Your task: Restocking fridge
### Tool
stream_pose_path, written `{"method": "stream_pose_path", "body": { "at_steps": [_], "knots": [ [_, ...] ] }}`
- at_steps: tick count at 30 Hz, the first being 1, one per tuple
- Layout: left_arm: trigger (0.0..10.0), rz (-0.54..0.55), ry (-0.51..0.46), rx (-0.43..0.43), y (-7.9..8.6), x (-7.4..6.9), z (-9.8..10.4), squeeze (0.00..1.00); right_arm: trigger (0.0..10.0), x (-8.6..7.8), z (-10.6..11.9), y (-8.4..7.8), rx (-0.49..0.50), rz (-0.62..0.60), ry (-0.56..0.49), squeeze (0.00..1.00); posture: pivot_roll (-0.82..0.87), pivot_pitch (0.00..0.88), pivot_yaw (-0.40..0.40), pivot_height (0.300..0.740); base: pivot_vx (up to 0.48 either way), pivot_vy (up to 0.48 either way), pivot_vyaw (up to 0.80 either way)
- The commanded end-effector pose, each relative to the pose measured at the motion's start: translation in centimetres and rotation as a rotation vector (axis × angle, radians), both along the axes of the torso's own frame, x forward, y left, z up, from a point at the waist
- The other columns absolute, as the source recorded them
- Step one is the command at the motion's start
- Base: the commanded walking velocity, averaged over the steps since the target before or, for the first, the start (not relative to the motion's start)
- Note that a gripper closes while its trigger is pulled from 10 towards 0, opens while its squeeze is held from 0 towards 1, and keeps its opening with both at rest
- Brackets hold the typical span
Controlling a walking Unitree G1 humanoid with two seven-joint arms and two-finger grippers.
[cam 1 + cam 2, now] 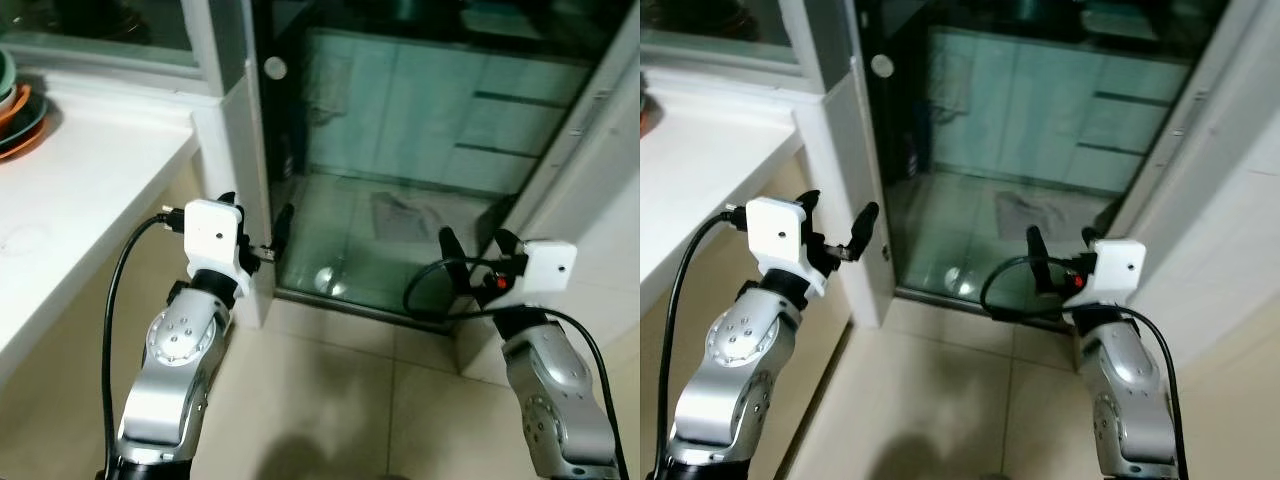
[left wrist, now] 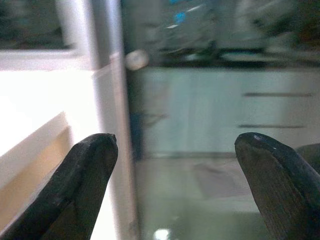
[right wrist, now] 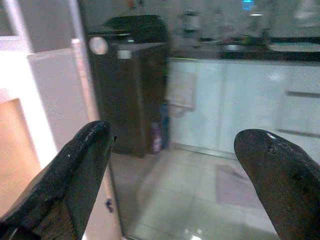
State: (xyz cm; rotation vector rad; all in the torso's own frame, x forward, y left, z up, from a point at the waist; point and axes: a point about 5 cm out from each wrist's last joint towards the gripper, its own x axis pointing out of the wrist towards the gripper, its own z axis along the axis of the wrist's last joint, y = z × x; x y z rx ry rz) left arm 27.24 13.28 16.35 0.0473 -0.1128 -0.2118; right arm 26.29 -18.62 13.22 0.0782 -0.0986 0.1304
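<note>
Head and wrist views at a glass doorway, read left to right. At far left a white desk (image 1: 70, 190) runs along the wall; stacked dishes (image 1: 18, 110), green and orange, sit at its far left edge. The left arm (image 1: 175, 370), silver with a white wrist module, is raised beside the desk's front corner. The left pincer (image 1: 258, 228) stands wide, its two black fingers well apart, pointing at the white door frame (image 1: 232, 130) and holding nothing. A small round knob (image 1: 275, 67) is fixed high on the frame's edge. Beyond the frame a glass door (image 1: 400, 170) shows a kitchen with pale green cabinets (image 1: 440, 110), a pale tiled floor and a grey mat (image 1: 405, 215) lying on it. In the right wrist view a dark, low fridge-like cabinet (image 3: 132, 95) stands at the left of those cabinets, behind the glass; whether it is the fridge cannot be told. At right, the right pincer (image 1: 480, 245) is also wide and empty, raised before the glass near the right door frame (image 1: 590, 130). Beige floor tiles (image 1: 340, 400) lie beneath both arms.
</note>
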Motion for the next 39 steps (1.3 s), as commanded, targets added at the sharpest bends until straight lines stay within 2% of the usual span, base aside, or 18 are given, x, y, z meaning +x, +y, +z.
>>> {"method": "stream_pose_path", "body": {
  "at_steps": [1, 2, 4, 5, 8, 15, 39],
  "knots": [
    [10.0, 0.038, 0.037, 0.011, 0.5, 0.1, -0.6, 0.0, 10.0, -0.1, -0.2, -0.1, -0.008, -0.007, 0.001, 0.0, -0.14, 0.0, 0.005, 0.74, 0.0, 0.0, 0.0],
    [10.0, 0.084, 0.089, 0.014, 1.3, 0.0, -1.7, 0.0, 10.0, 0.0, -0.2, -0.1, -0.023, 0.0, 0.006, 0.0, -0.13, 0.0, 0.005, 0.74, 0.0, 0.0, 0.0],
    [10.0, 0.104, 0.12, 0.018, 2.1, -0.6, -2.5, 0.0, 10.0, 0.2, -0.4, -0.2, -0.03, 0.009, 0.017, 0.0, -0.12, 0.0, -0.005, 0.74, 0.0, 0.0, 0.0],
    [10.0, 0.101, 0.122, 0.029, 2.4, -1.5, -2.7, 0.0, 10.0, 0.6, -0.5, -0.5, -0.029, 0.01, 0.026, 0.0, -0.1, 0.0, -0.023, 0.74, 0.0, 0.0, 0.0],
    [10.0, 0.105, 0.113, 0.033, 2.4, -1.9, -2.5, 0.0, 10.0, 1.1, -0.8, -0.6, -0.025, 0.022, 0.049, 0.0, -0.08, 0.0, -0.042, 0.74, 0.0, 0.0, 0.0],
    [10.0, 0.082, 0.085, 0.029, 1.6, -1.4, -1.8, 0.0, 10.0, 1.9, -0.8, -0.3, -0.036, 0.017, 0.061, 0.0, -0.07, 0.0, -0.038, 0.74, 0.0, 0.0, 0.0],
    [10.0, 0.064, 0.083, 0.026, 1.2, -0.6, -1.6, 0.0, 10.0, 1.8, -0.7, -0.1, -0.018, -0.009, 0.047, 0.0, -0.1, 0.0, -0.019, 0.74, 0.0, 0.0, 0.0]
  ]
}}
